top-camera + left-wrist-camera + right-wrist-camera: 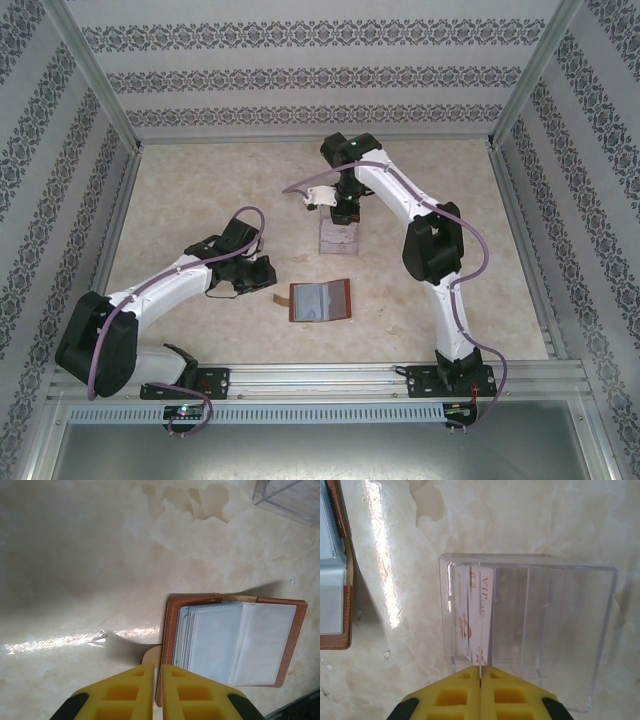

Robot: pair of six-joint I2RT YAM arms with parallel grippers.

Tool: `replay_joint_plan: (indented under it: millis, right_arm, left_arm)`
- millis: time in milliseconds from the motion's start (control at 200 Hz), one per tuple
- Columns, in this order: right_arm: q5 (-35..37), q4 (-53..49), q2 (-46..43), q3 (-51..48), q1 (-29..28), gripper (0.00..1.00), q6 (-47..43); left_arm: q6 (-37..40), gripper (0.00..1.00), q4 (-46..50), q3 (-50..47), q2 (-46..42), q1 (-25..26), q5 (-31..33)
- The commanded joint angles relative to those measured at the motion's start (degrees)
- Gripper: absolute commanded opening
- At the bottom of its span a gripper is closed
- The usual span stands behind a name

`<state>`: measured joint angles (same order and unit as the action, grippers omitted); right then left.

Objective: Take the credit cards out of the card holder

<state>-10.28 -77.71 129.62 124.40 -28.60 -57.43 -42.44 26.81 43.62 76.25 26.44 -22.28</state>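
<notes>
Yellow-fingered right gripper of mine pinched shut on near edge of pale VIP credit card. Card light, stiff, slick and thin; likely to twist, so best held square on flat faces. It stands on edge in end slot of clear plastic tray, walls close beside, room open above. Left gripper nearly closed, nothing seen between fingers, tan strap tab just past tips. Beyond, leather card holder lies open flat, bare marbled table around.

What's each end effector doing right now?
Left end effector: nearly closed above the strap tab of the card holder; nothing held.
Right end effector: closed on a credit card at the clear tray.
</notes>
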Motion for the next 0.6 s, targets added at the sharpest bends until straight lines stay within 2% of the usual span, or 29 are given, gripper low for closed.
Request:
replay_joint_plan:
  millis: [0, 375, 510, 595]
  right_arm:
    - [-0.4, -3.6, 2.0, 2.2, 0.7, 0.00, -1.5]
    - [-2.0, -4.1, 5.3, 2.7, 0.1, 0.03, -1.5]
    - [-0.6, -3.5, 5.3, 2.7, 0.2, 0.20, -0.9]
    - [1.9, -2.0, 4.6, 2.6, 0.4, 0.24, 0.0]
  left_arm:
    - [1.0, 0.12, 1.0, -0.3, 0.5, -1.1, -0.7]
    - [0.8, 0.12, 0.5, -0.5, 1.0, -1.6, -1.4]
    - [0.9, 0.12, 0.4, 0.0, 1.5, -1.6, -1.8]
    - [1.1, 0.12, 0.7, 0.3, 1.8, -1.6, -1.8]
